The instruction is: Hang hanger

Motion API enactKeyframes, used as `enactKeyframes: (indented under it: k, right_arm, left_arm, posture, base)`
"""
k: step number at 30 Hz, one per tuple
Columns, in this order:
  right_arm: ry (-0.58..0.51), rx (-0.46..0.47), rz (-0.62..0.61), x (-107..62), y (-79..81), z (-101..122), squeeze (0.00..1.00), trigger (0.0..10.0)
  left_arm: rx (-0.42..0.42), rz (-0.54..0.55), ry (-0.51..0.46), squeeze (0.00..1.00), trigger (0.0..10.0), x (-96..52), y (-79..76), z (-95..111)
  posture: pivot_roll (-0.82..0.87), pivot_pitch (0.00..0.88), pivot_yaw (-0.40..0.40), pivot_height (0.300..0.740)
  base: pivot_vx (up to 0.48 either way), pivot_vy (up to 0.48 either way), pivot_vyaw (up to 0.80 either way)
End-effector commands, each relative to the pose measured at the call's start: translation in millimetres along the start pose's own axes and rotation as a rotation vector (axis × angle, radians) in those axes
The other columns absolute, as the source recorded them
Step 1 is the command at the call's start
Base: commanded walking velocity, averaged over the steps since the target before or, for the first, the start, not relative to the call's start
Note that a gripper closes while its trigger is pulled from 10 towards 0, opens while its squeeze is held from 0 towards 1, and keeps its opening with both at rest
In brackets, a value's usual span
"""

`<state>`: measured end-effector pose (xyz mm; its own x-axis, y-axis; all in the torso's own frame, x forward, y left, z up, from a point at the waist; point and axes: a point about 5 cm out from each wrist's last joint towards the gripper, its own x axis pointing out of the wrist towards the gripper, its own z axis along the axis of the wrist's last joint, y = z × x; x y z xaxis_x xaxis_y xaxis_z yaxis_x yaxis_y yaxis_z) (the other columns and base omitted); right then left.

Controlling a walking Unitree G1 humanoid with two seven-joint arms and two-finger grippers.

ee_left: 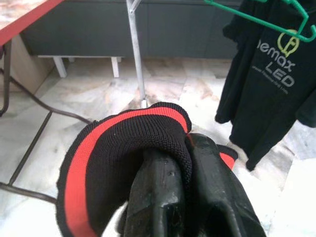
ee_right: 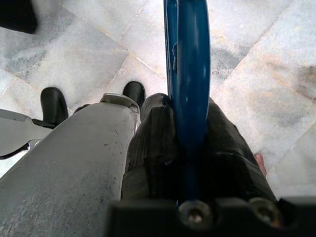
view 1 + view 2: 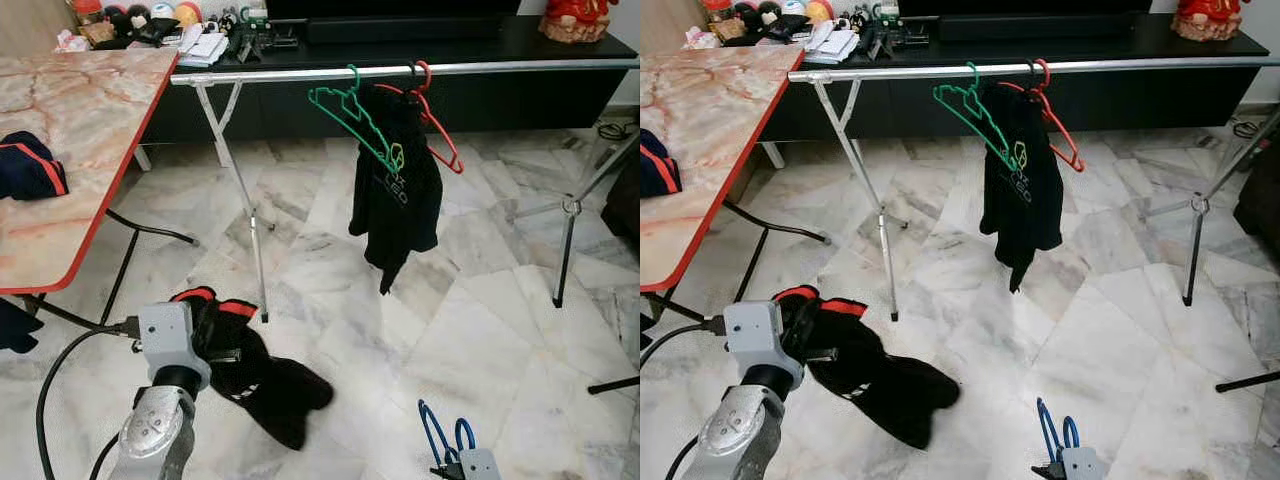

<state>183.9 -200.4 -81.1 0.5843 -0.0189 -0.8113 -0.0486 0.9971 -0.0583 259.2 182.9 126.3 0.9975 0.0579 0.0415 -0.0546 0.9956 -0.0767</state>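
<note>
A: What has each arm got?

B: The right gripper (image 3: 447,468) is clamped on a blue hanger (image 3: 436,432), hook end up, low at about five o'clock in the head view. I'd judge it is kept upright so the hook can go over a bar. The left gripper (image 1: 185,192) has its fingers (image 1: 158,197) pinched on the red-trimmed collar of a black garment (image 3: 255,375), at about seven o'clock, the rest hanging above the marble floor (image 3: 480,300).

A: Why both at once?

B: Probably so the collar is presented open for the hanger to slide in.

A: And where does it end up?

B: The rail (image 3: 300,73) runs across at twelve o'clock, well apart from both grippers. A green hanger (image 3: 350,120) and a red hanger (image 3: 440,130) carrying a black shirt (image 3: 395,200) already hang there, with bare rail toward eleven o'clock
</note>
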Motion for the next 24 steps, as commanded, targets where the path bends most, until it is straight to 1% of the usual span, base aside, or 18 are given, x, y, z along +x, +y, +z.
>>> enactKeyframes:
  k: [1, 3, 7, 12, 14, 15, 17, 22, 24]
  right_arm:
    - [0.025, -0.017, 0.013, -1.6, 2.6, -9.6, 0.0, 10.0]
    - [0.039, -0.018, 0.011, -2.3, 3.7, -14.0, 0.0, 10.0]
    - [0.047, 0.007, 0.0, -3.0, 4.0, -17.8, 0.0, 10.0]
    - [0.028, 0.014, 0.008, -2.4, 5.8, -14.5, 0.0, 10.0]
    - [0.024, 0.015, 0.01, -2.4, 6.3, -14.4, 0.0, 10.0]
    - [0.027, 0.0, 0.018, -2.5, 7.1, -15.0, 0.0, 10.0]
    - [0.029, -0.022, 0.028, -2.5, 8.1, -15.5, 0.0, 10.0]
    - [0.03, -0.008, 0.019, -2.9, 8.5, -17.4, 0.0, 10.0]
    - [0.032, 0.013, 0.016, -3.0, 8.8, -18.1, 0.0, 10.0]
  left_arm:
    - [0.004, 0.01, -0.02, 0.0, 10.0, -2.4, 0.6, 5.2]
    - [0.008, -0.006, -0.019, 0.0, 10.0, -1.7, -2.3, 5.1]
    - [0.018, -0.028, -0.021, 0.0, 10.0, -2.6, -4.6, 6.4]
    - [0.008, -0.015, -0.012, 0.0, 10.0, -2.4, -3.3, 6.7]
    - [-0.002, 0.0, 0.0, 0.0, 10.0, -3.8, -2.6, 3.7]
    - [-0.008, 0.003, 0.009, 0.0, 10.0, -4.8, -3.5, 2.1]
    - [-0.009, -0.007, 0.007, 0.0, 10.0, -5.2, -5.7, 3.5]
    - [-0.003, 0.009, 0.006, 0.0, 10.0, -2.5, -2.7, 6.4]
    - [-0.003, 0.013, 0.007, 0.0, 10.0, -2.3, -1.4, 6.8]
  posture:
    - [0.0, 0.126, 0.016, 0.74]
    - [0.01, 0.107, 0.027, 0.74]
    - [0.0, 0.102, 0.032, 0.74]
    - [0.0, 0.153, 0.028, 0.74]
    - [0.0, 0.154, 0.027, 0.74]
    - [0.01, 0.159, 0.027, 0.74]
    - [0.01, 0.174, 0.031, 0.74]
    - [0.02, 0.196, 0.031, 0.74]
    - [0.02, 0.203, 0.032, 0.74]
  base:
    - [0.0, 0.0, 0.0]
    - [0.0, 0.0, 0.0]
    - [0.0, 0.0, 0.0]
    - [0.0, 0.0, 0.0]
    - [0.0, 0.0, 0.0]
    - [0.0, 0.0, 0.0]
    - [0.0, 0.427, 0.0]
    - [0.0, 0.48, 0.75]
    - [0.0, 0.48, 0.0]
